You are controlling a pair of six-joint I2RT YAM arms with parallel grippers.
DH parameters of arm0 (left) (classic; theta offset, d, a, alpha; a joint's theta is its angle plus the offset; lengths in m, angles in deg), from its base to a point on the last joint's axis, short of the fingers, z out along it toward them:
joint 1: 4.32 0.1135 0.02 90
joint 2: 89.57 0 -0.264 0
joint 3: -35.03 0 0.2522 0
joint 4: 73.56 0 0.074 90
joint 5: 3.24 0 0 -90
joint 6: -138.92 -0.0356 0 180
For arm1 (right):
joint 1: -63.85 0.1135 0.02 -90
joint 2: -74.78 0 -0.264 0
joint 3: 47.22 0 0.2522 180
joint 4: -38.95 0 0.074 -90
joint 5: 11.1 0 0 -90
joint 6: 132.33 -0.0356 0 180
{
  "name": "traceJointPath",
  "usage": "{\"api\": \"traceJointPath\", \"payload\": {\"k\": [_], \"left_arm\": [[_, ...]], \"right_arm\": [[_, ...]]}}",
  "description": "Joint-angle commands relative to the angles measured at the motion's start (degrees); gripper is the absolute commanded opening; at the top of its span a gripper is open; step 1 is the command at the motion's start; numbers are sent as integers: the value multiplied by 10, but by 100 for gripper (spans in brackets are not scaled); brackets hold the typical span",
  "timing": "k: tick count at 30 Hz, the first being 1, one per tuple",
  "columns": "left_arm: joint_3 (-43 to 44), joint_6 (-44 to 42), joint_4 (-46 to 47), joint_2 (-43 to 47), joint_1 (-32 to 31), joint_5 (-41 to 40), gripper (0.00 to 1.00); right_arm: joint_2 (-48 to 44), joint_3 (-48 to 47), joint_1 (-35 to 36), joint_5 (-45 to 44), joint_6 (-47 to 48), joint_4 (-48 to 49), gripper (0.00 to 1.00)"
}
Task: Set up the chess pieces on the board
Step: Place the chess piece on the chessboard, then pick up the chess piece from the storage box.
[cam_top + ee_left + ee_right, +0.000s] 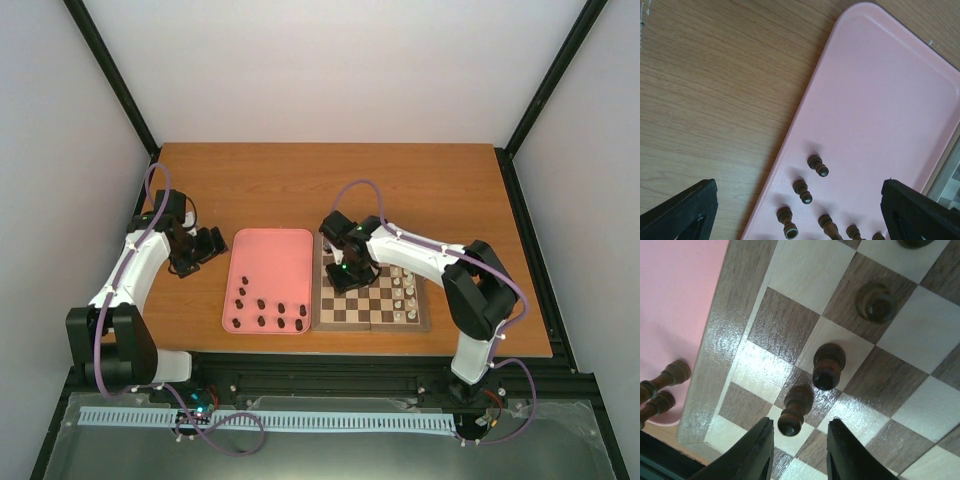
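The board point(368, 327) lies right of centre, with a few dark chess pieces point(829, 365) standing on its left squares. My right gripper point(346, 273) hovers over that corner. In the right wrist view its fingers point(759, 450) stand open on either side of one upright dark piece point(795, 410), with a narrow gap on each side. Several more dark pieces point(262, 306) lie in the pink tray point(268, 250). My left gripper point(210, 244) hangs wide open over bare tabletop just left of the tray, holding nothing.
Cream-white pieces point(404, 292) fill the board's right columns. The pink tray point(675, 290) sits directly against the board's left border point(715, 340). Bare wooden tabletop point(330, 185) stretches behind both, and also left of the tray point(715, 100).
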Motion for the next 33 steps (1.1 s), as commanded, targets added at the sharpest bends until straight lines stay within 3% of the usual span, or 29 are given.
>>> {"api": "traceJointPath", "payload": {"k": [1, 6, 12, 19, 27, 33], "left_arm": [[7, -1, 10, 9, 2, 7, 100], [8, -1, 10, 9, 2, 9, 100], [11, 0, 8, 9, 2, 12, 100], [10, 25, 7, -10, 2, 19, 100], [39, 62, -33, -34, 5, -104, 100], [35, 98, -48, -55, 37, -139, 100]], "right_arm": [[-37, -43, 4, -19, -3, -38, 32], [-36, -101, 9, -30, 10, -73, 43], [30, -217, 32, -5, 50, -85, 49], [145, -324, 50, 72, 55, 4, 51], [311, -500, 66, 117, 65, 0, 50], [381, -573, 80, 140, 53, -10, 49]]}}
